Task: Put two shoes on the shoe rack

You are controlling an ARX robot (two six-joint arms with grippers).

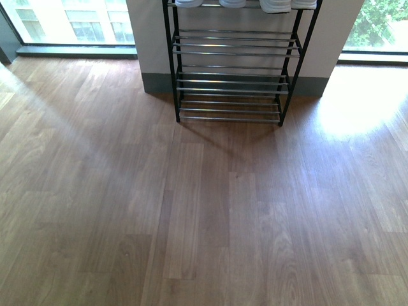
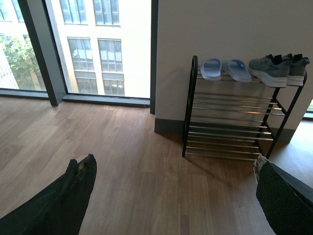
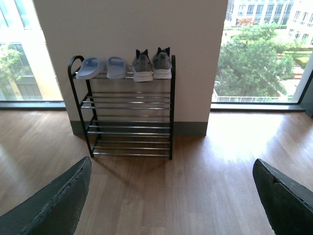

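Right wrist view, sneakers (image 3: 152, 65), sandals (image 3: 100, 67) atop rack (image 3: 129, 128), no writing legible

Open floor (image 1: 191, 210) before the rack (image 3: 129, 112); lower shelves seemingly bare.

In the left wrist view the left pincer (image 2: 173, 196) shows two dark, almost black fingers (image 2: 63, 205) with a matt, slightly rough surface; one has a rounded tip with small pale worn spots, and the other has a light grey patch at its tip. The right pincer (image 3: 171, 200) has two broad, dark grey-black fingers (image 3: 54, 205) with a grainy texture and blunt, angled ends.
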